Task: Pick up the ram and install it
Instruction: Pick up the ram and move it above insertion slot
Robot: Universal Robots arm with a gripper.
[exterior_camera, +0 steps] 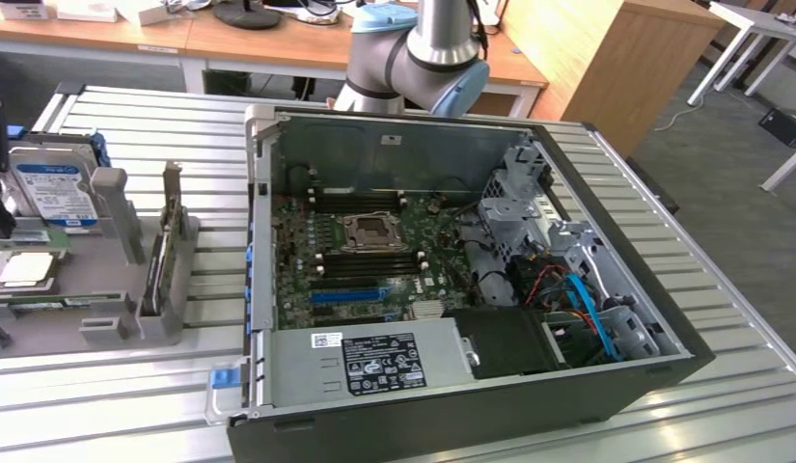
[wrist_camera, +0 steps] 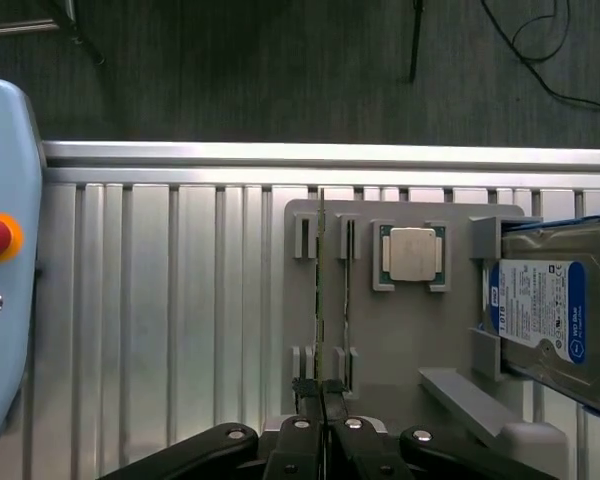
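In the wrist view my gripper (wrist_camera: 323, 395) is shut, its two fingers pressed together on the near end of the ram (wrist_camera: 321, 290). The ram shows edge-on as a thin green line running straight out from the fingertips. It hangs above the grey holder (wrist_camera: 400, 345), off to the side of the holder's empty slot posts. A second stick (wrist_camera: 346, 290) stands in the neighbouring slot. In the exterior view the open computer case (exterior_camera: 262, 193) lies on the table, with the motherboard (exterior_camera: 430, 231) and its black memory slots (exterior_camera: 352, 203) facing up. The arm (exterior_camera: 417, 58) rises out of that view behind the case.
The holder (exterior_camera: 115, 289) lies at the exterior view's left with a CPU (wrist_camera: 413, 252), a hard drive (wrist_camera: 550, 310) and an upright card (exterior_camera: 159, 260). A blue slot (exterior_camera: 346, 292) and the power supply (exterior_camera: 371, 362) lie inside the case. A light-blue pendant (wrist_camera: 0, 200) lies on the slatted table.
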